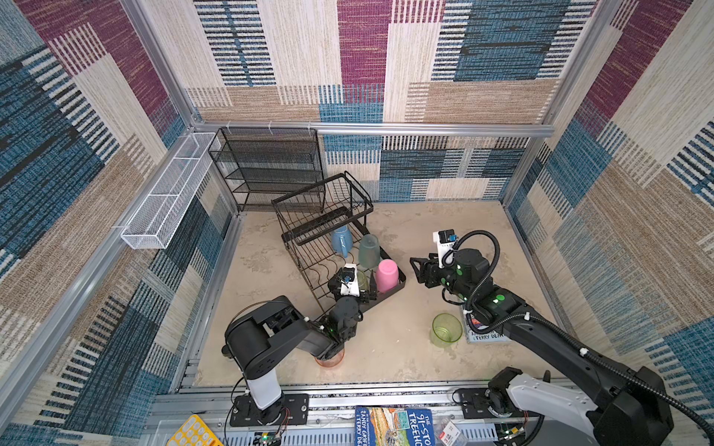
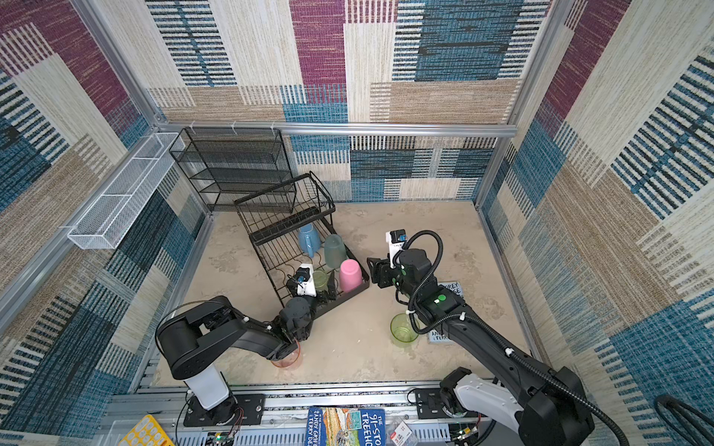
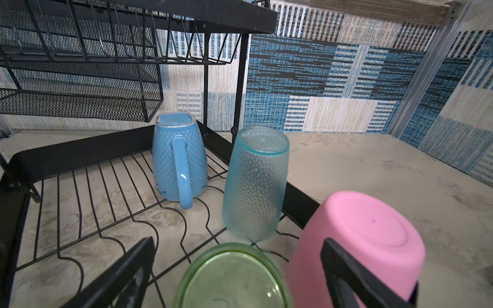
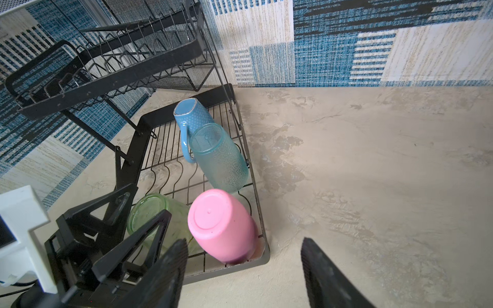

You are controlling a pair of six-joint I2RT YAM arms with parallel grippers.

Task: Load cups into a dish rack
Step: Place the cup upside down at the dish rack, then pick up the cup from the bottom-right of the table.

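The black wire dish rack [image 1: 315, 224] stands left of centre. On its lower tray four cups sit upside down: a blue mug [image 1: 341, 240], a grey-teal tumbler [image 1: 369, 251], an opaque pink cup [image 1: 387, 275] and a translucent green cup [image 3: 234, 277]. My left gripper [image 3: 237, 272] is open, with a finger on each side of that green cup and a gap to it on both. My right gripper [image 4: 241, 274] is open and empty, just off the rack's corner by the pink cup [image 4: 222, 226]. Another green cup [image 1: 447, 329] stands upright on the table. A translucent pink cup [image 1: 329, 359] is partly hidden under my left arm.
A black mesh shelf unit [image 1: 266, 166] stands behind the rack, and a white mesh trough [image 1: 170, 189] hangs on the left wall. A book [image 1: 485, 336] lies under my right arm. More books [image 1: 394, 424] and a yellow sheet [image 1: 193, 432] lie by the front rail.
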